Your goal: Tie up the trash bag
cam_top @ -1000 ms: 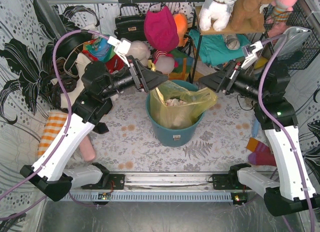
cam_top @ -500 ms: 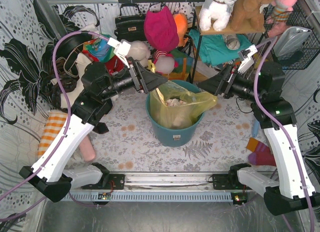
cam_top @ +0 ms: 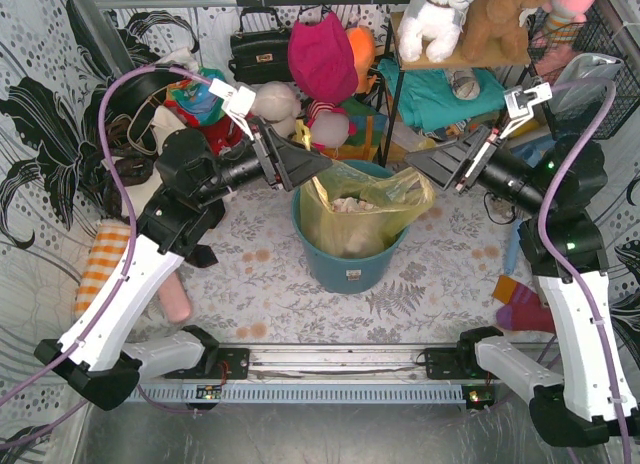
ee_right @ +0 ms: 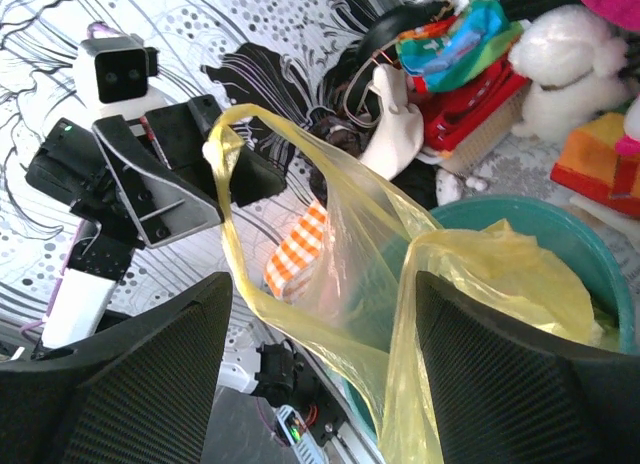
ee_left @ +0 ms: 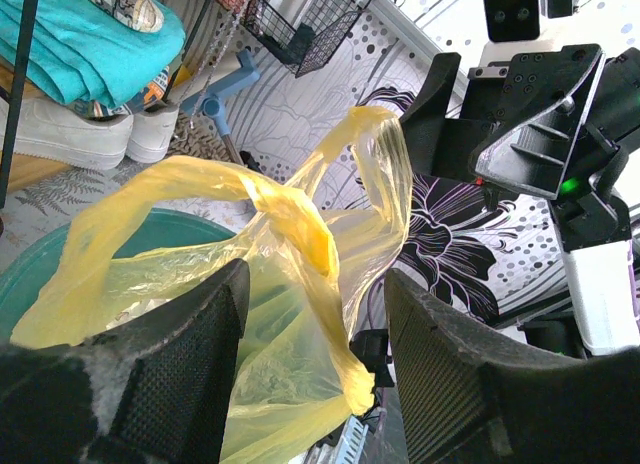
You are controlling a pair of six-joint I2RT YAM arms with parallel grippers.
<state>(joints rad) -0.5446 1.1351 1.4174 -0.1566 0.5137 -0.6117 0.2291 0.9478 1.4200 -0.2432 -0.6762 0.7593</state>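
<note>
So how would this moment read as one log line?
trash bag untied, in teal bin | left gripper open at its mouth | right gripper open, opposite side

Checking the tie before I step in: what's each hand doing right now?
Left hand: open, bag handle passing through it, unclamped.
Right hand: open, bag passing through it, unclamped.

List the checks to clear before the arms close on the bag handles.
1. left gripper open: ok, jaws apart.
2. right gripper open: ok, jaws apart.
3. Plastic inside each pair of jaws: cannot tell. Yellow film shows in the gap in both wrist views, but the depth is unclear.
4. trash bag seated in the teal bin: ok.
5. handles clear of the bin's rim: ok, they stand above it.
6. Knot made: not ok. The mouth gapes and crumpled paper shows inside.
</note>
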